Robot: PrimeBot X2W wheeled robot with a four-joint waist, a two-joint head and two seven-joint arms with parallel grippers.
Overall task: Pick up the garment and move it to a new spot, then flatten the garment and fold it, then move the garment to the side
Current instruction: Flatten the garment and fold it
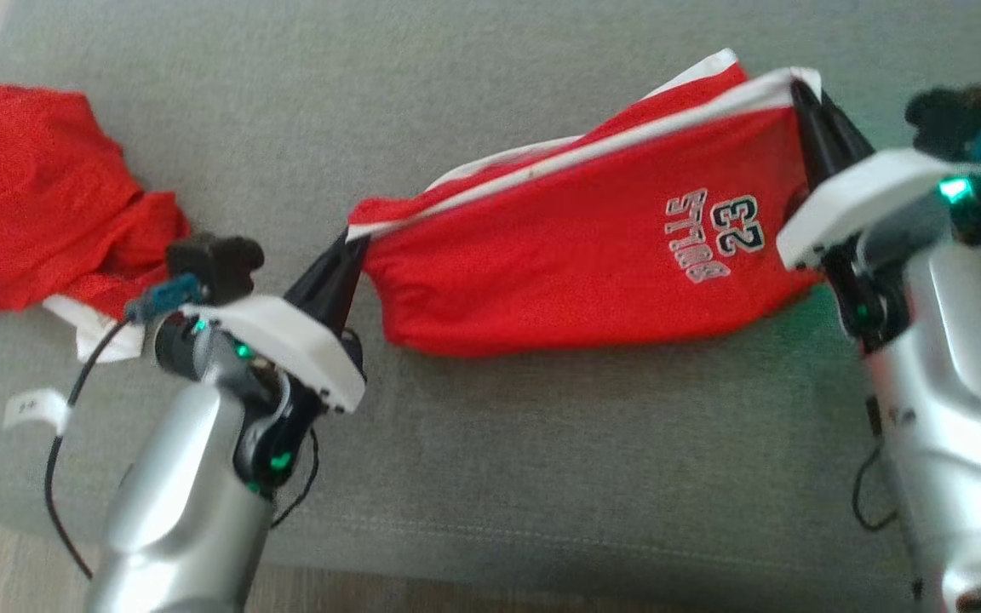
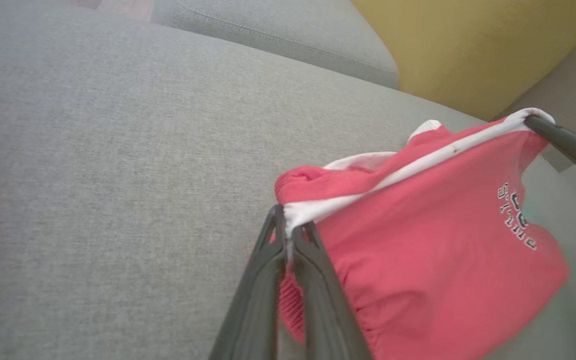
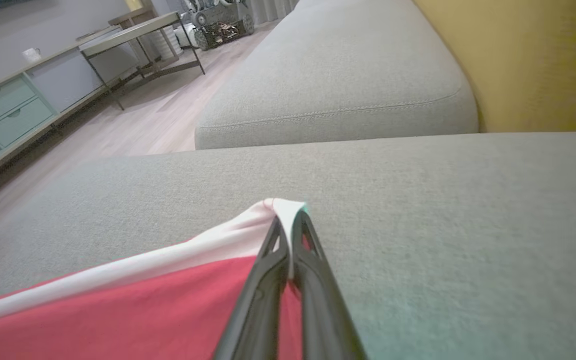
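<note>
Tightly left hand (image 1: pixel 354 244), right hand (image 1: pixel 798 92) pinch garment (image 1: pixel 576 255).

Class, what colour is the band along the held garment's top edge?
White; the band shows best in the head view.

The red garment (image 1: pixel 542 264) carries white, dark-edged lettering (image 1: pixel 699 237) reading "BULLS" with the number "23" (image 1: pixel 739 226) just beside it, both turned sideways in the head view; in the left wrist view the same print (image 2: pixel 515 216) is too blurred to read. A white tag (image 1: pixel 33 409) by the left arm's cable (image 1: pixel 49 477) bears marks too small to read.
</note>
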